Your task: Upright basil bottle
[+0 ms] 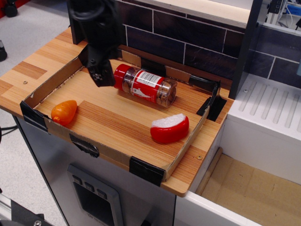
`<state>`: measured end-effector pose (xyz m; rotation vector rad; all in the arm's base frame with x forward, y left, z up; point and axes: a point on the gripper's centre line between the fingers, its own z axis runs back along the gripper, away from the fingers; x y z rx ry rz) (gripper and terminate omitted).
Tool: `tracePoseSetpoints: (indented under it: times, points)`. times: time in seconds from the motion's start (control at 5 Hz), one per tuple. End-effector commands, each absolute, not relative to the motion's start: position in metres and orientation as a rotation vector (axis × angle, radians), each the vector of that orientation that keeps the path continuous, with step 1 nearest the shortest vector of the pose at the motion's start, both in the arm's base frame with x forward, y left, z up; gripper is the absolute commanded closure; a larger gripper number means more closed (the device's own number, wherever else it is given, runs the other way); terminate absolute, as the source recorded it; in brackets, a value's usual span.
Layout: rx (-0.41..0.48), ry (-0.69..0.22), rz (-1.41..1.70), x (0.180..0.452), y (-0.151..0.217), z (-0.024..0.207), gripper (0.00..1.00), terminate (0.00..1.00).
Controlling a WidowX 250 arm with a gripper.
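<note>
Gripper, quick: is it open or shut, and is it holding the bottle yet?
Gripper: cannot be told from this view whether open or shut; it sits at the red-cap end of the lying basil bottle, not visibly holding it.

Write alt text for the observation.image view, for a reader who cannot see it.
A basil bottle with a red cap lies on its side in a shallow wooden tray, and a black gripper hangs close beside its cap end. An orange carrot toy sits at the tray's left, a red-rinded cheese wedge toward its right.
</note>
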<state>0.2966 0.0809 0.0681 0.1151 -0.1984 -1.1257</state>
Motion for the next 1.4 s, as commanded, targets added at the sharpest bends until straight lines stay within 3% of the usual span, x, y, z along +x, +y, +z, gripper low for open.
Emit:
tracePoseSetpoints:
  times: [0.0,0.6,1.2]
  points:
    - [0.122,-0.173,-1.342,0.321,0.077,0.080,0.00,0.00]
    - [0.028,-0.081,-1.381,0.341,0.085,0.076,0.00,0.00]
    - [0.061,-0.061,-1.408,0.351,0.091,0.061,0.00,0.00]
